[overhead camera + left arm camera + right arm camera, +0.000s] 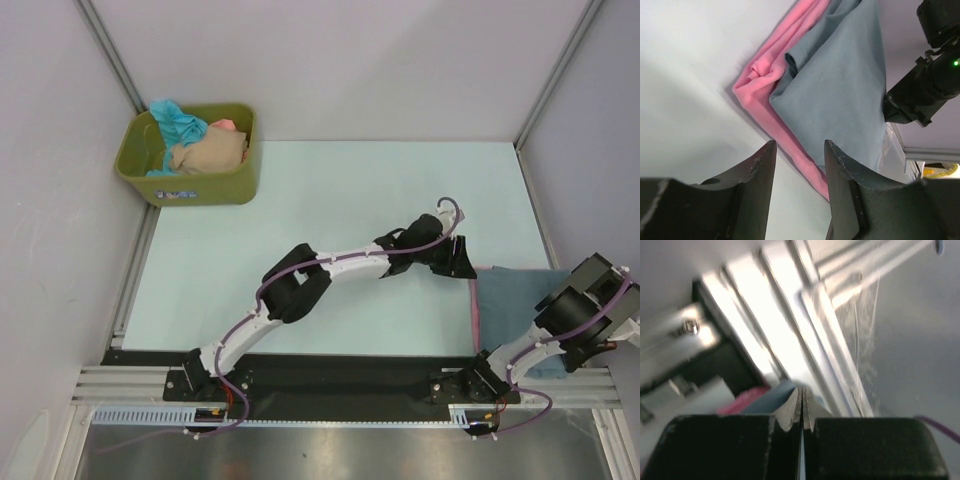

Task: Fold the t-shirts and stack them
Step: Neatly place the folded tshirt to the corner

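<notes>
L hand [457, 257] released, fingers apart, just left of grey-blue shirt [512, 300], which lies atop pink shirt [472, 315] on table [330, 200]. R hand [801, 407] clenched empty, shirt edges just beyond tips.

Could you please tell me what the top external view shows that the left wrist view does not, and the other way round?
Only the top external view shows the olive-green tub at the far left, holding a teal shirt, a beige shirt and a salmon shirt. Only the left wrist view shows that the left claw is open and empty, and a bunched crease in the pink shirt. Both show the grey-blue shirt lying on the pink one, with the right arm beside them.
</notes>
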`<action>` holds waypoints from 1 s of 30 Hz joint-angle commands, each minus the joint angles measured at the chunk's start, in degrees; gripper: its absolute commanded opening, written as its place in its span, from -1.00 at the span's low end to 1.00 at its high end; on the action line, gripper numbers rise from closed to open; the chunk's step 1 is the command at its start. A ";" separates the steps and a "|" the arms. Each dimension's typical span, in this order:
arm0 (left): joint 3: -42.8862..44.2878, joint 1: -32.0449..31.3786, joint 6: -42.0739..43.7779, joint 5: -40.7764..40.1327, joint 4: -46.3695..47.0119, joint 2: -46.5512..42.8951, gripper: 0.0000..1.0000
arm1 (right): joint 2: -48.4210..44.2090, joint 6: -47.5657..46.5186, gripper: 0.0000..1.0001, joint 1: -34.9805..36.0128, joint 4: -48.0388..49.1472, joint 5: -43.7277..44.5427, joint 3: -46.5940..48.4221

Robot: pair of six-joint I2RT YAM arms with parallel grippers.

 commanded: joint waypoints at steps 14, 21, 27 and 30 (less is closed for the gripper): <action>-2.38 -5.09 -0.44 6.34 5.11 -7.43 -0.17 | -12.02 -10.99 -1.00 12.12 -3.07 3.98 7.88; -20.12 0.70 2.55 1.15 5.46 -22.25 -0.23 | -12.81 0.43 -1.00 24.16 -11.33 -5.76 9.21; -27.60 4.48 9.15 -2.01 -2.80 -33.26 -0.23 | -12.37 9.91 -1.00 32.61 -15.38 -10.07 7.37; -31.28 4.84 9.50 -3.06 -4.04 -37.92 -0.23 | -9.04 12.82 -1.00 36.13 -14.41 -12.45 6.05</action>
